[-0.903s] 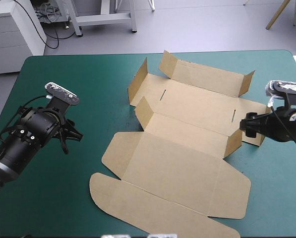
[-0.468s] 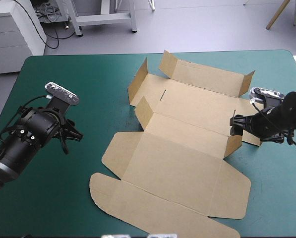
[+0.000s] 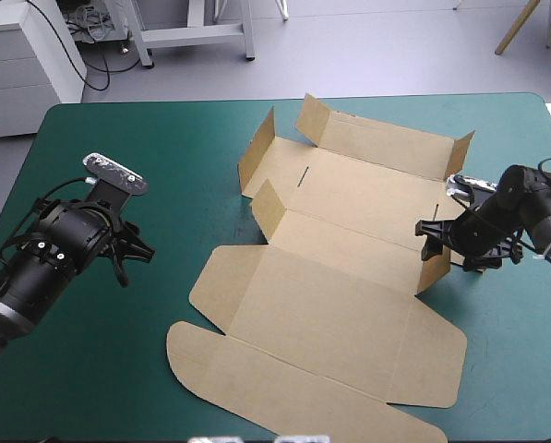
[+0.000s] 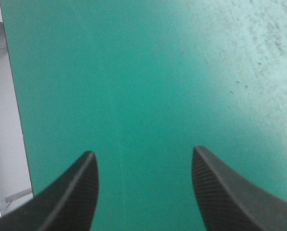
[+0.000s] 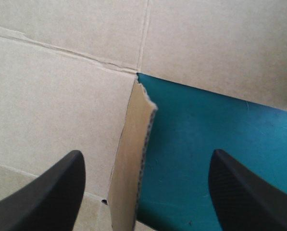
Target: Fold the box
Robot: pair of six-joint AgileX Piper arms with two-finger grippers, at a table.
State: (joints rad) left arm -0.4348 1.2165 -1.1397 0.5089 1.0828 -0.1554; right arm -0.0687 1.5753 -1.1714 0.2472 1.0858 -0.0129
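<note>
High view, left-centre: left gripper (image 3: 132, 251) hangs over bare teal-green tabletop (image 3: 173, 138), well apart from the box. Fingers spread, nothing between them; its wrist view shows only cover ahead.

Centre to lower right: box (image 3: 340, 277), a brown sheet, mostly flat. In the far half, at upper centre, the walls and corner flaps stand part-raised and tilted. The near half, the broad lid part, lies flat toward the bottom edge.

Right-centre: right gripper (image 3: 429, 242) at the box's right side. Fingers spread, straddling a small upright side flap (image 5: 133, 168); neither finger appears to touch it.

Judgement: early stage. Nothing tucked, no tray formed. Left to do: raise the side walls fully, fold the flaps in, lock them.
</note>
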